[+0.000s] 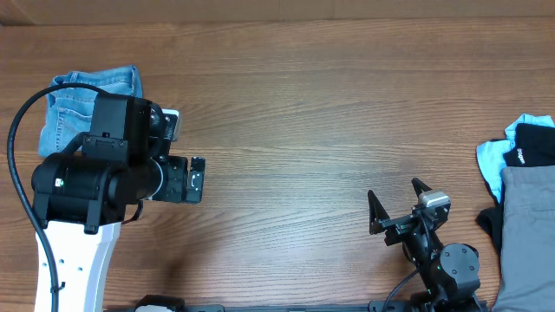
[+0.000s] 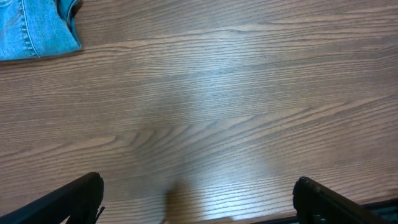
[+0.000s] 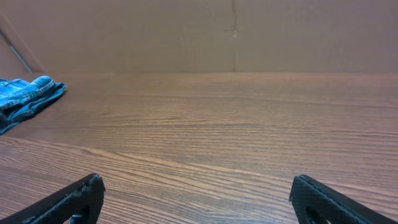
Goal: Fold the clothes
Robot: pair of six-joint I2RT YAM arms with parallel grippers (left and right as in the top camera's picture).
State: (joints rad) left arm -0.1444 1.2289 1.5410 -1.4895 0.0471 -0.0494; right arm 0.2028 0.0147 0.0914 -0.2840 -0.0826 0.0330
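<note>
Wood-grain counter [image 1: 303, 104] filled nearly every view, with a plain brown wall behind it in the right wrist view. The jeans [image 1: 82, 95] lay at the far left of the counter as a compact, layered bundle, so the folding looked finished or very nearly so. Nothing more seemed needed, judging from these views, beyond perhaps squaring the bundle.

The left fingers [image 2: 74, 196] were spread wide over bare wood, holding nothing, with the jeans well apart from them. The right fingers [image 3: 323, 196] were likewise released and empty, low at the near right.

A grey garment [image 1: 529, 234], a black garment [image 1: 533, 143] and a pale-blue garment [image 1: 490, 165] lay heaped at the right edge, cut off by the frame.

The left arm [image 1: 87, 182] covered the near side of the bundle from above. The left wrist view caught only one corner of it, and the right wrist view showed it small and distant. How neatly the layers sat, and how many there were, could not be made out.
</note>
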